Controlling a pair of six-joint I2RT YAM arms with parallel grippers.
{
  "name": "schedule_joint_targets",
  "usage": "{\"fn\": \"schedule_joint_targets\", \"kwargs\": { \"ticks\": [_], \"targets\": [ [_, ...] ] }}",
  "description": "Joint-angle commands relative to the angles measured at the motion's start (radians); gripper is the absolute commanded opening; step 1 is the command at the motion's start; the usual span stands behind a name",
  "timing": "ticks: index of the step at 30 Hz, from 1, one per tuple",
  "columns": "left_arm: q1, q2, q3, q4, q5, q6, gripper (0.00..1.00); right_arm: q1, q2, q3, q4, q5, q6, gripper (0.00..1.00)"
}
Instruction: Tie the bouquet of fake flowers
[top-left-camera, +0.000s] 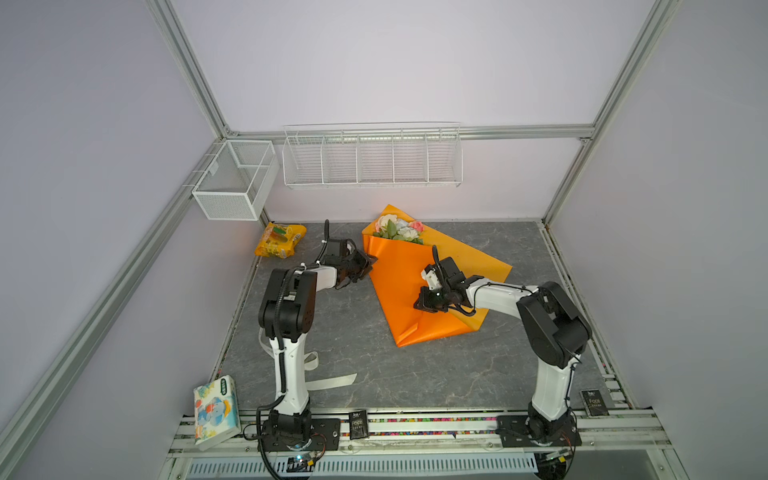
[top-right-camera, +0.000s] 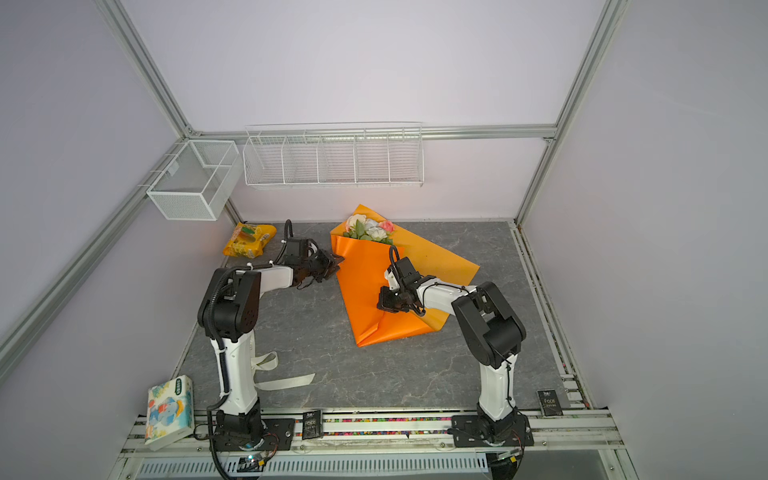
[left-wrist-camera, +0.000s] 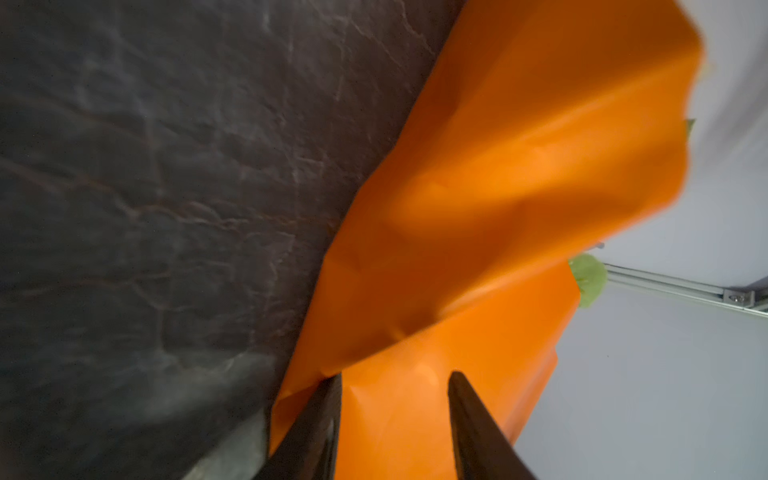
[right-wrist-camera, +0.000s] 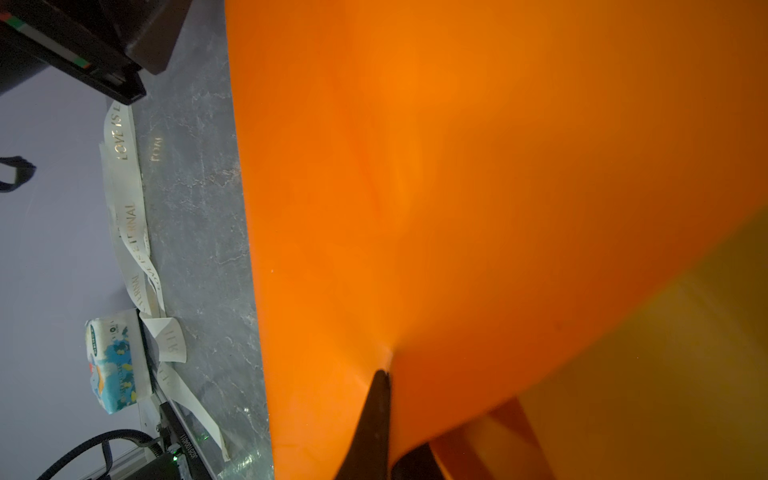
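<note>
1. Far left, front edge: tissue pack (top-left-camera: 216, 411), not my job. Back-left by the wall: snack packet (top-left-camera: 280, 240), ignore.
2. Front-left, by my left arm's base: ribbon (top-left-camera: 330, 381), pale w/ printed text, lying loose on table (top-left-camera: 374, 374). Limp & flat, prob slides off the pads. I'd take it near an end and pinch firmly.
3. Left gripper (left-wrist-camera: 395, 376): fingers apart at the wrap's left edge. Paper shows in the gap, nothing clamped.
4. Centre: bouquet (top-left-camera: 398, 231) lies flat on table, heads twd back wall, pointed end of wrap (top-left-camera: 395, 291) twd front. One flap is spread out to the right. Stems are hidden inside, can't see them.
5. Handling, my guess: whole thing light. Paper is thin, glossy, slippery, and creases for good if squeezed. Heads are soft, crushable. Take paper by its edges for folding. For tying, hold the narrow part below the heads, where stems should bunch. Never on the blooms.
6. Right gripper (right-wrist-camera: 384, 374): fingers together, pinching a fold of wrap near its lower middle. Paper puckers at the tip.
</note>
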Motion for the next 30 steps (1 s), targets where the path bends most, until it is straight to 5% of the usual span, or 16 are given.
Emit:
{"fn": "schedule_joint_targets", "kwargs": {
  "ticks": [1,10,21,30],
  "targets": [
    [0.017,0.026,0.049,0.011,-0.023,-0.033,0.44,-0.008,0.027,0.016,-0.035,0.003,-0.026,0.07],
    [0.032,0.112,0.149,0.203,0.127,-0.138,0.46,-0.013,0.03,0.029,-0.058,0.014,-0.039,0.07],
    [0.055,0.228,0.27,0.069,0.003,-0.136,0.47,-0.018,0.047,0.038,-0.07,0.007,-0.046,0.07],
    [0.086,0.159,0.252,0.019,-0.034,-0.119,0.52,-0.024,0.077,0.059,-0.075,-0.001,-0.043,0.07]
  ]
}}
